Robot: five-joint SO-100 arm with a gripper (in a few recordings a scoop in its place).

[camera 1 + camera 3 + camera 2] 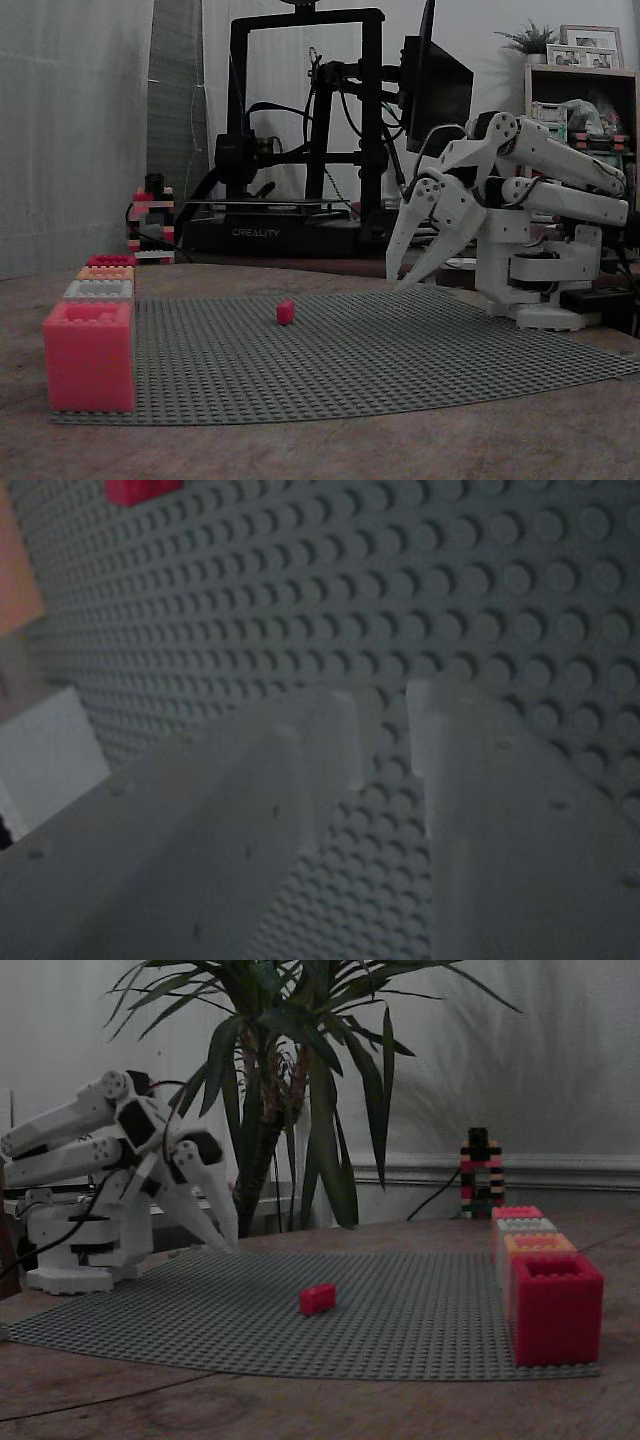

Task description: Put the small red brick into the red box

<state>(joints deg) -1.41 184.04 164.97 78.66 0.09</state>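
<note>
The small red brick lies on the grey studded baseplate, near its middle, with nothing touching it. In the close view of my gripper it is a red patch at the top left edge. The red box stands at one end of a row of boxes on the plate's edge, open side up. My white gripper points down over the plate's edge near the arm's base, far from the brick. Its fingers stand slightly apart with nothing between them.
The row also holds an orange box, a grey-white box and a pinkish-coral box. A small brick tower stands behind the row. A 3D printer and a potted plant stand behind the table.
</note>
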